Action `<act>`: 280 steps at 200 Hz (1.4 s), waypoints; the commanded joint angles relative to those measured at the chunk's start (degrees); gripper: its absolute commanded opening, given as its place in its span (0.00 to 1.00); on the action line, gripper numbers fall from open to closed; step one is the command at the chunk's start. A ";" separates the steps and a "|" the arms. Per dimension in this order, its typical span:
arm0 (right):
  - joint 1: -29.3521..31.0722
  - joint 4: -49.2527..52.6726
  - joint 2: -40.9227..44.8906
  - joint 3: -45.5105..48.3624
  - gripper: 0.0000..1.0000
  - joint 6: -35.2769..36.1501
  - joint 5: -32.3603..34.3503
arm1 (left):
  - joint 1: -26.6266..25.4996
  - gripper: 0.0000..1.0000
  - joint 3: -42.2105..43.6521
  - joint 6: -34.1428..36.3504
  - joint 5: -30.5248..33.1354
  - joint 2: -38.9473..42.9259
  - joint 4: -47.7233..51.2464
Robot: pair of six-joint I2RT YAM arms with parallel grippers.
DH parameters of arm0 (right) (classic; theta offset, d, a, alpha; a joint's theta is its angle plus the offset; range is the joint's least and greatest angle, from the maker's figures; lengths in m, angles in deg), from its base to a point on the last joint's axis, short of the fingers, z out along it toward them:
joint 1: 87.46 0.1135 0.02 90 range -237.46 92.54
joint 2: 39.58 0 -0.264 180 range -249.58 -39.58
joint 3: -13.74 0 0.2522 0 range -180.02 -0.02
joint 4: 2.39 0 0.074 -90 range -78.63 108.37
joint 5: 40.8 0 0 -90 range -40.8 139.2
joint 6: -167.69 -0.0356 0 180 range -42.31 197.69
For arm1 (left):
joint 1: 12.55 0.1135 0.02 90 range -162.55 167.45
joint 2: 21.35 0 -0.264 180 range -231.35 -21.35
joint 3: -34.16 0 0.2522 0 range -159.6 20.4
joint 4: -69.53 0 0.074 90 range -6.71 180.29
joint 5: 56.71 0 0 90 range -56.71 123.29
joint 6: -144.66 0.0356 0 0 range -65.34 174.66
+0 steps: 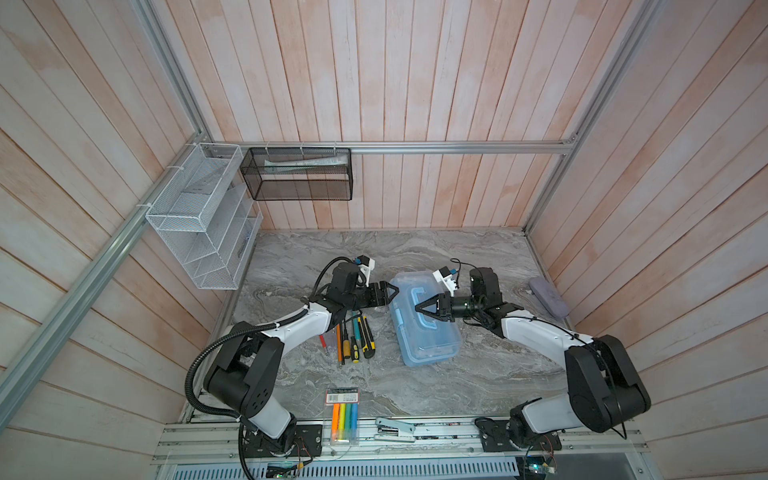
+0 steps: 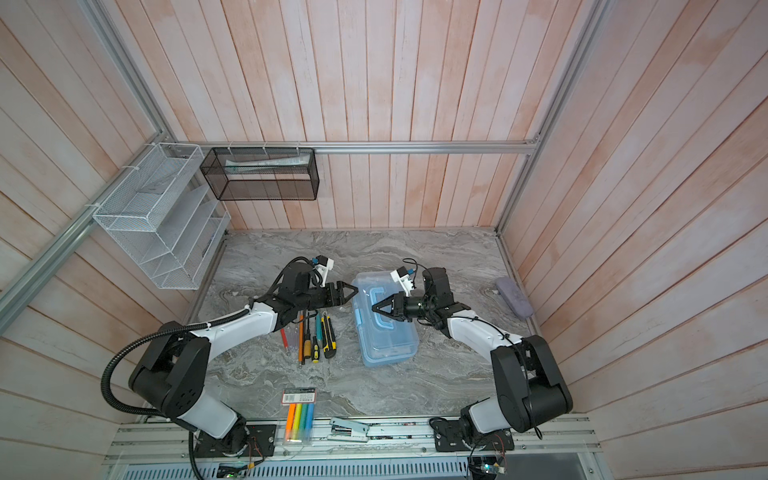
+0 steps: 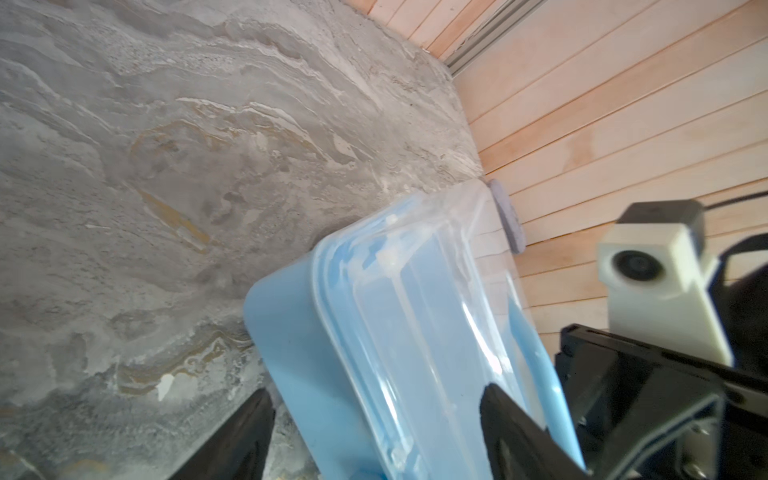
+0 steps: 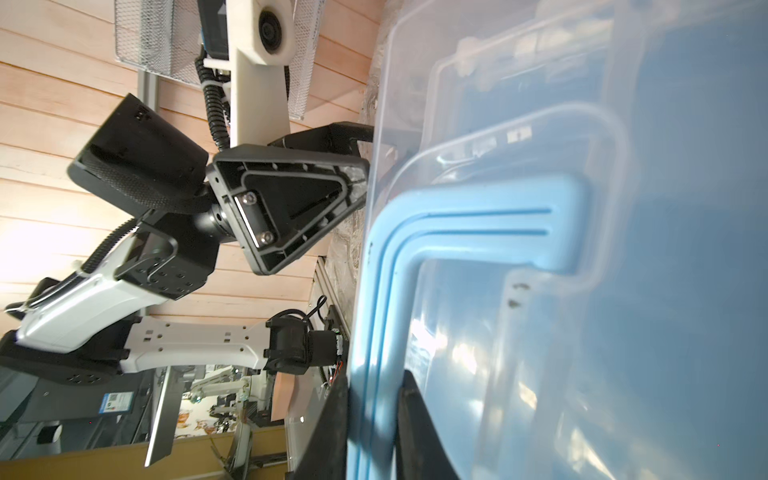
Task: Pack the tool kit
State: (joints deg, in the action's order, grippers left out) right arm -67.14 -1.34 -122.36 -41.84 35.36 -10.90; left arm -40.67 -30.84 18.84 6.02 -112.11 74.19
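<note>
Likely light, stiff and slick, the tool kit (image 1: 432,345) lifts best by its handle (image 4: 478,216), which the right hand (image 1: 417,308) pinches; the left hand (image 1: 392,294) is spread open beside it.

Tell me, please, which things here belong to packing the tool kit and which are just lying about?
Belonging: tool kit; its handle, gripped by the right gripper; open left gripper at the kit's edge; probably the row of hand tools.
Lying about: marker pack; stapler; grey-lilac case; white wall basket; black wall basket.
</note>
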 commanded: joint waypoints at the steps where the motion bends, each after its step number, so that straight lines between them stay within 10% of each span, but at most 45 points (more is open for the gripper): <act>1: -1.33 -5.42 1.73 0.53 0.00 0.23 -5.64 | 0.41 0.80 4.07 -3.98 -4.89 2.87 -6.16; 83: -6.30 -23.75 -0.85 6.48 0.00 -12.73 -8.81 | 0.53 0.72 18.26 -14.95 -8.88 11.66 -21.14; 280: -7.41 -33.42 -8.36 8.17 0.00 -18.16 -9.51 | -2.06 0.69 16.88 -21.09 -15.87 -4.35 -39.64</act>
State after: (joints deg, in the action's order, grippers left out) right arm -74.70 -31.55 -129.09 -34.87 14.07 -20.58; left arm -42.27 -12.74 -1.59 -7.79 -115.19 38.48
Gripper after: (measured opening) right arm 0.151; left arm 0.693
